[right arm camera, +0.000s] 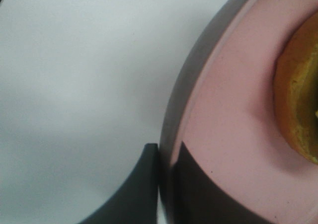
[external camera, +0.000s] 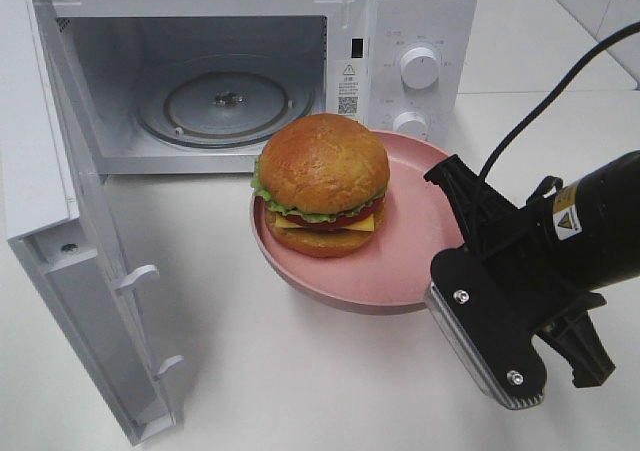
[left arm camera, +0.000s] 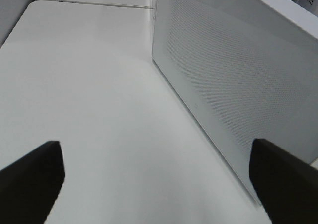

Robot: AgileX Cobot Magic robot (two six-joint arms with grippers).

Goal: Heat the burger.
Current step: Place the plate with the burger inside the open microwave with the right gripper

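One claw, the right gripper (right arm camera: 166,149), pinches the rim of the pink plate (external camera: 400,271). The burger (external camera: 322,183) sits on it over the middle of the bench (external camera: 300,391), before the open microwave (external camera: 420,31). I'd keep the plate level going in. The left gripper (left arm camera: 155,147) gapes, empty.

Warning triangle sticker (external camera: 348,88) on microwave (external camera: 430,11), print illegible

High overview; close wrist views: door (left arm camera: 223,85); plate (right arm camera: 186,114), burger (right arm camera: 298,110) edge.
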